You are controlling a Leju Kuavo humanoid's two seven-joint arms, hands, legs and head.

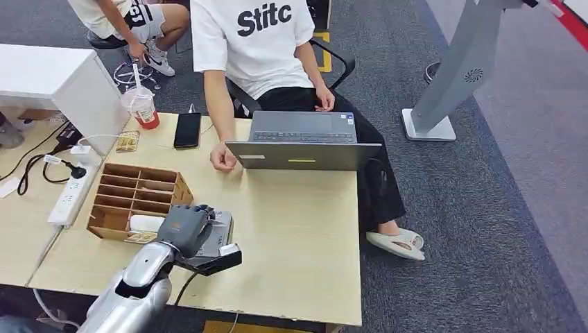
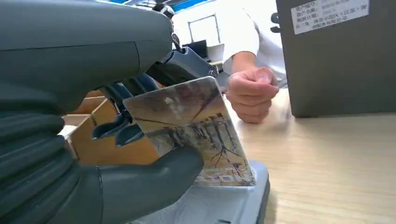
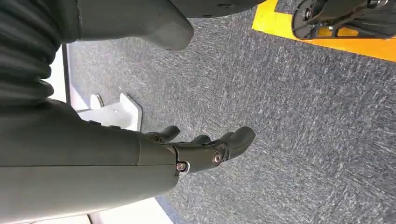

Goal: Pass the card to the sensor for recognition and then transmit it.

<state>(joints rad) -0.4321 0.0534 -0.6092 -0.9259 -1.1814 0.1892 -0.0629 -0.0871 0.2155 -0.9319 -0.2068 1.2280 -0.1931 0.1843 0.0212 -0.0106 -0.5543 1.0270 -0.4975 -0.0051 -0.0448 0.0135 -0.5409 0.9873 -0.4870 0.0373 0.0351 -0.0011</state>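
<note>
One light wooden table (image 1: 305, 229) is seen from the head view, standing on grey-blue carpet (image 1: 499, 208). The left hand (image 1: 184, 227) is held over a grey sensor (image 1: 216, 239) near the table's front edge. In the left wrist view the card (image 2: 194, 128), printed with a painted scene, is pinched between the thumb (image 2: 149, 179) and the darker fingers (image 2: 116, 128), its lower edge just above or touching the sensor's pale top (image 2: 219, 203); which cannot be told. A wooden compartment box (image 1: 139, 198) is placed just beside the sensor. Further back a laptop (image 1: 304, 142), a black phone (image 1: 187, 130), a lidded cup (image 1: 142, 107) and a white power strip (image 1: 69, 198) are noted. A person in a white shirt (image 1: 253, 38) is seated behind the table, a fist (image 1: 223, 158) resting on it. A grey stand (image 1: 451, 83) is set on the carpet to the right. The right hand (image 3: 201, 149) is seen above carpet, fingers held open, nothing held.
</note>
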